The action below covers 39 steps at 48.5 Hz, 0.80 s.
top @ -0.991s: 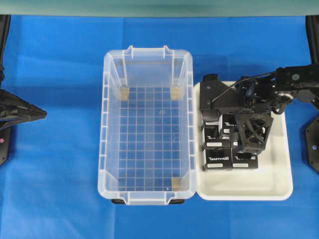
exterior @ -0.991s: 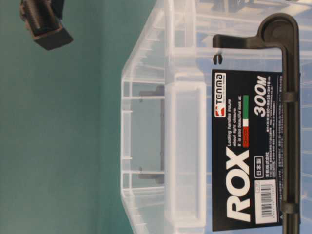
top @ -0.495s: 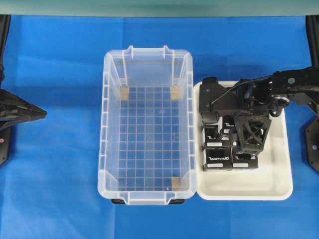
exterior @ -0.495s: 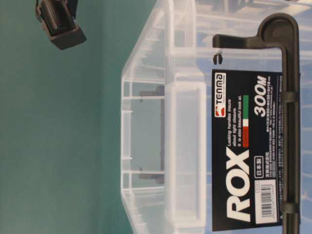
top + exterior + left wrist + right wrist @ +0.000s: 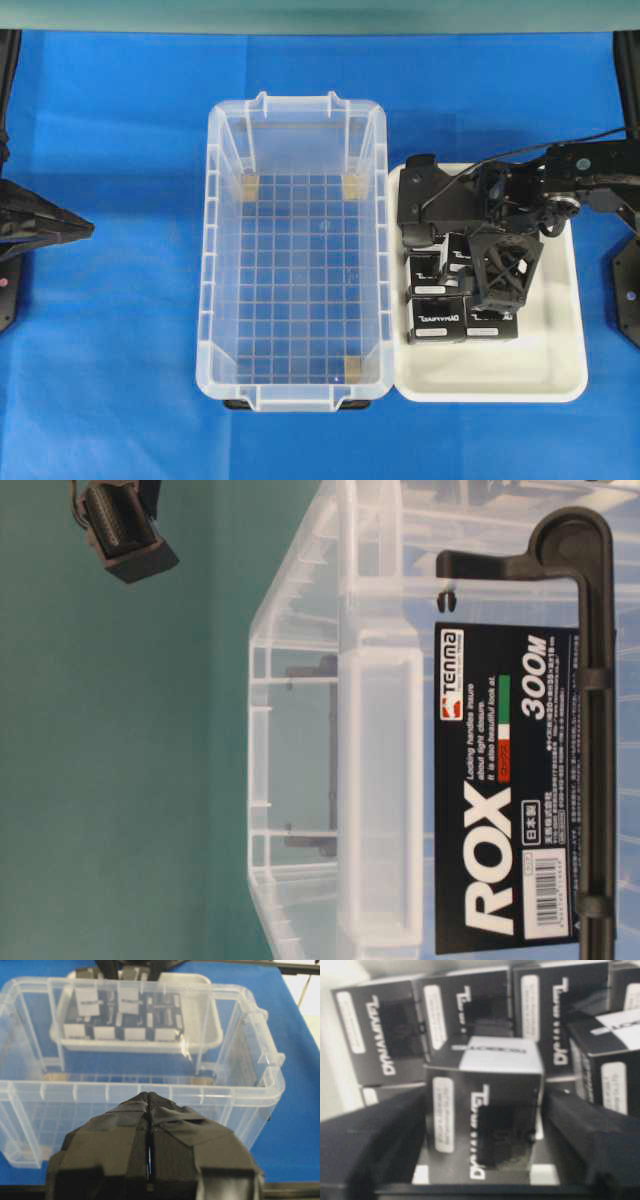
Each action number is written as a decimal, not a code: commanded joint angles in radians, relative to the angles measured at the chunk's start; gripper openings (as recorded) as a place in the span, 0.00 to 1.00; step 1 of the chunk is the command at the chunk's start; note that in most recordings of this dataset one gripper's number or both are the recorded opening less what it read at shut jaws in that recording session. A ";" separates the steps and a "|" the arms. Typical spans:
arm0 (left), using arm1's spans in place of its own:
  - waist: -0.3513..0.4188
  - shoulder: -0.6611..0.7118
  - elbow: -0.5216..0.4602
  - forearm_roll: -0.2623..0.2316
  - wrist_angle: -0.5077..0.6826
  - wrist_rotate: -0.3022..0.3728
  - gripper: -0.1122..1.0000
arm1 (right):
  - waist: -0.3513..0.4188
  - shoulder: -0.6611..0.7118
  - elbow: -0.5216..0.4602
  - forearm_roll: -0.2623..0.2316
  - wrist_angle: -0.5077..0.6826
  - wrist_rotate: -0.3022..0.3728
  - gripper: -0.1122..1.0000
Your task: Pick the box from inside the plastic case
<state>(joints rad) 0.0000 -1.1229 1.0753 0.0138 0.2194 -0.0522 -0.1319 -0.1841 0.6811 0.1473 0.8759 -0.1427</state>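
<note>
Black cartons (image 5: 470, 1020) crowd the box (image 5: 485, 1110) standing between the right gripper's (image 5: 485, 1160) wide-spread fingers (image 5: 370, 1145), so lifting away carelessly could topple it.

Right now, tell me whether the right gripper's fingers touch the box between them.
Apart. In the right wrist view, the right gripper straddles the box, and a gap shows between each of the fingers and the box's sides.

- Large clear rectangular plastic case (image 5: 210, 300) w/ grid floor: 1 counted.
- Shallow white plastic tray (image 5: 500, 385): 1 counted.
- Small black rectangular cartons (image 5: 437, 322) w/ white label strips: at least 5 made out in tray; exact no. can't be told, part covered by arm.
- Black robot arms: 2 counted, left arm (image 5: 30, 225) & right arm (image 5: 590, 165).
- Blue table cover (image 5: 110, 380): 1.
</note>
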 commanded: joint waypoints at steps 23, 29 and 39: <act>0.002 0.012 -0.015 0.002 -0.009 0.002 0.04 | 0.011 -0.186 -0.060 -0.002 -0.055 0.003 0.93; 0.002 0.011 -0.015 0.003 -0.009 0.002 0.04 | 0.012 -0.258 -0.072 -0.002 -0.107 0.003 0.93; 0.002 0.008 -0.015 0.002 -0.011 0.000 0.04 | 0.023 -0.380 -0.046 0.005 -0.222 0.015 0.93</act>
<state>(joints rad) 0.0000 -1.1229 1.0753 0.0153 0.2178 -0.0522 -0.1197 -0.5246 0.6305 0.1473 0.6903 -0.1319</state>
